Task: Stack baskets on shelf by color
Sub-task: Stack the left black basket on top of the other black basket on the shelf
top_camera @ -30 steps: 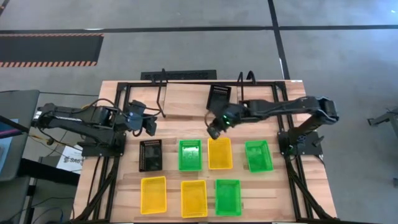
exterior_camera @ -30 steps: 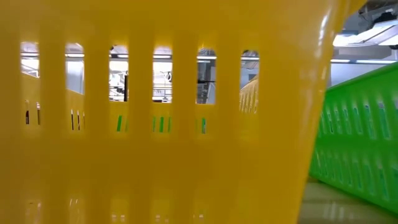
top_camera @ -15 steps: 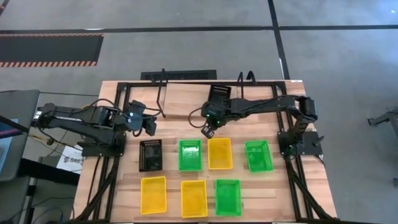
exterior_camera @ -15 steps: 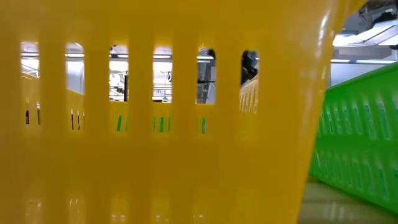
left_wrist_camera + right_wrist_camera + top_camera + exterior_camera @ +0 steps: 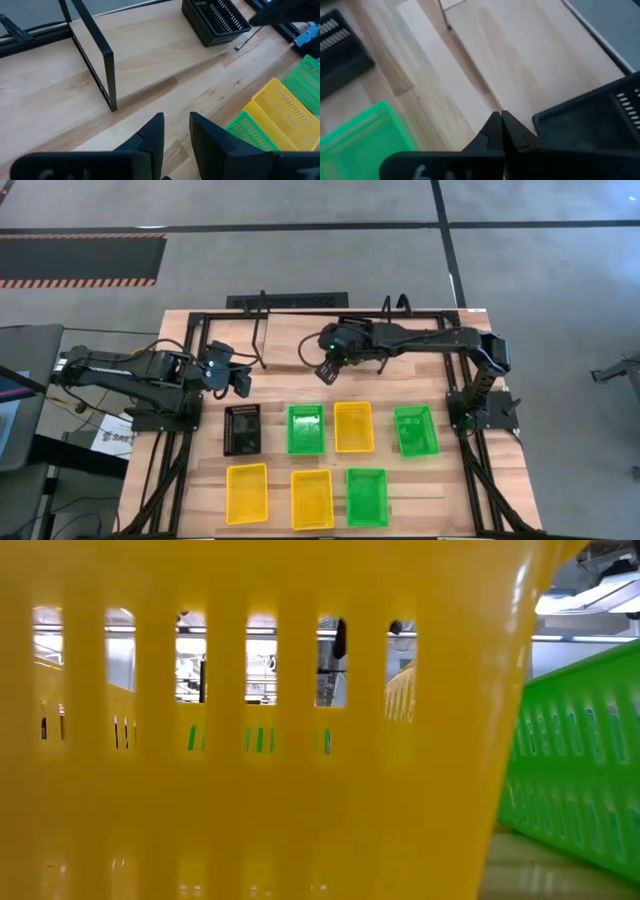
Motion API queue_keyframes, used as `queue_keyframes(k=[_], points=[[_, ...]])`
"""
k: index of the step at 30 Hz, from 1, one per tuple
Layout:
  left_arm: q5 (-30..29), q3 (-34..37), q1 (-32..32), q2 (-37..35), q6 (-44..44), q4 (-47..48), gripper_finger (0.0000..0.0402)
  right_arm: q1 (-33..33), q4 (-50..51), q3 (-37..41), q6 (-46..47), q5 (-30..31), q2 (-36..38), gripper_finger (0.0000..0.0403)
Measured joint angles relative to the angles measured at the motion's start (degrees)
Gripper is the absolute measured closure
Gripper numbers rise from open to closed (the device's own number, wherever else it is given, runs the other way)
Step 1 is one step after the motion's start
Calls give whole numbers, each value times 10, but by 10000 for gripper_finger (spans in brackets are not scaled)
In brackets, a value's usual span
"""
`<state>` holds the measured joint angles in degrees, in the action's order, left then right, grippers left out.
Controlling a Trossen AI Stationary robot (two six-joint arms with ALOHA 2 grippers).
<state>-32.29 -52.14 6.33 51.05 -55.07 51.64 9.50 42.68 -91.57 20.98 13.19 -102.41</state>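
Seven baskets spread on the wooden counter (image 5: 280, 340) in two rows: black basket (image 5: 242, 428), green (image 5: 306, 428), yellow (image 5: 353, 426) and green (image 5: 416, 430) behind; yellow (image 5: 247, 492), yellow (image 5: 311, 498) and green (image 5: 366, 496) in front. All shallow, rectangular, slotted-walled. An eighth, a black one (image 5: 214, 20), at the back by the shelf (image 5: 262, 330), largely hidden under the right arm from above. Right hand (image 5: 326, 372) over bare wood behind the green-and-yellow pair, fingers pressed together, empty. Left hand (image 5: 240, 383) just behind the black basket, fingers slightly apart, pinching nothing.
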Motion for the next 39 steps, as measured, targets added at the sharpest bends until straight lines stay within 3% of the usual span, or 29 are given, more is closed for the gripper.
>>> queue_keyframes(k=[9,15,19,24,34,39], points=[[1,0,0,0,1,0,324,31,4,0,-16,-13,0,403],[1,0,0,0,0,0,324,46,9,3,-24,-54,-1,403],[1,0,0,0,0,0,324,45,76,6,-35,-56,-1,403],[1,0,0,0,0,0,324,45,175,7,-44,-20,-1,403],[2,0,0,0,3,0,324,49,176,6,-43,7,-19,403],[5,0,0,0,4,-1,324,53,192,8,-56,-14,-50,403]])
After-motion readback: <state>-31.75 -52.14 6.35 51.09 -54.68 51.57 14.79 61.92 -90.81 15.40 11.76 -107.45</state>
